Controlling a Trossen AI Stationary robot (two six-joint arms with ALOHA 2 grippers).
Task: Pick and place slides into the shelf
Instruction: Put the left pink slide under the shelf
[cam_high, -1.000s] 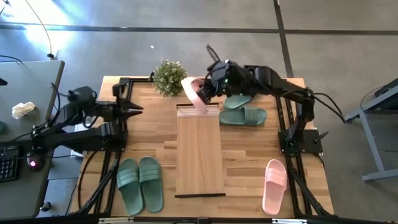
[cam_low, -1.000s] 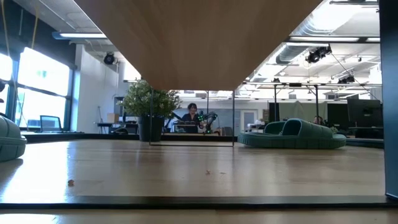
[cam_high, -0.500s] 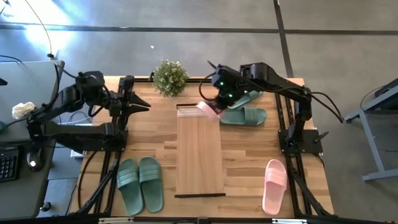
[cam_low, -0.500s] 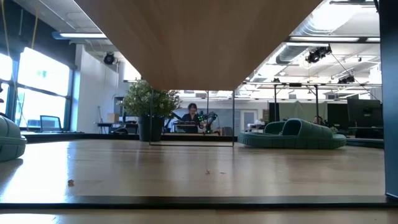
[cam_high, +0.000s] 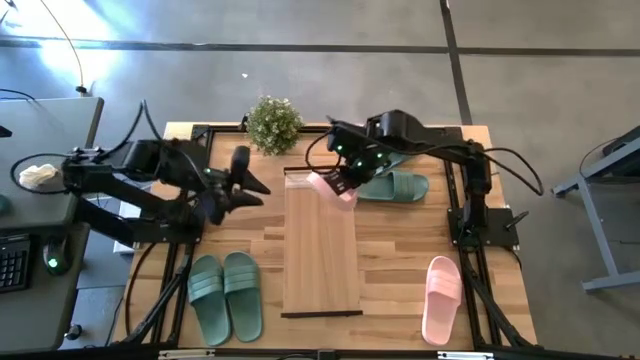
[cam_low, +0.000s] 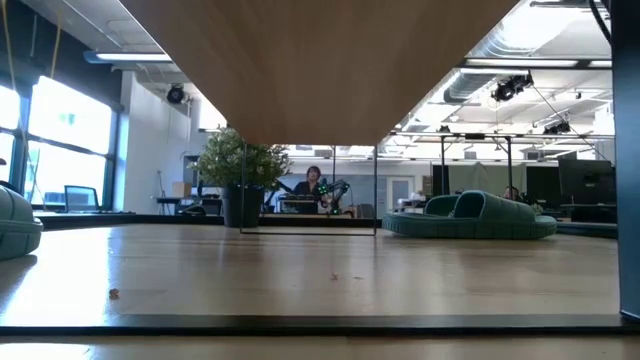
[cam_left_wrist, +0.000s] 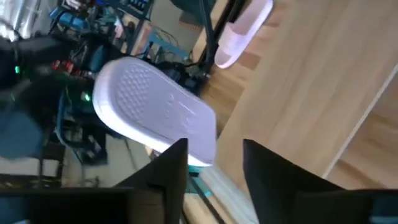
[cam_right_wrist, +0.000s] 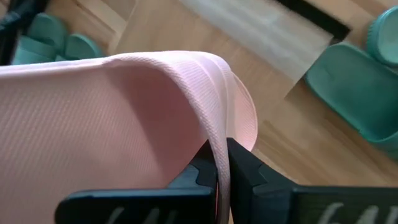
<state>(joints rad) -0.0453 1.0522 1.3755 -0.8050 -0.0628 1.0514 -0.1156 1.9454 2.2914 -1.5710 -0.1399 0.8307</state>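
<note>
From above, the right gripper (cam_high: 345, 183) holds a pink slide (cam_high: 331, 186) at the shelf's (cam_high: 320, 250) far end; its wrist view shows the jaws pinching the strap. The left gripper (cam_high: 250, 185) hangs beside the shelf, its fingers apparently spread and empty.

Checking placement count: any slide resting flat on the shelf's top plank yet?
No. In the high view the shelf top is bare, apart from the pink slide held at its far end by the right gripper.

The wooden table (cam_high: 260, 235) carries the shelf (cam_high: 321, 250), slides (cam_high: 226, 295) and a plant (cam_high: 272, 124).
</note>
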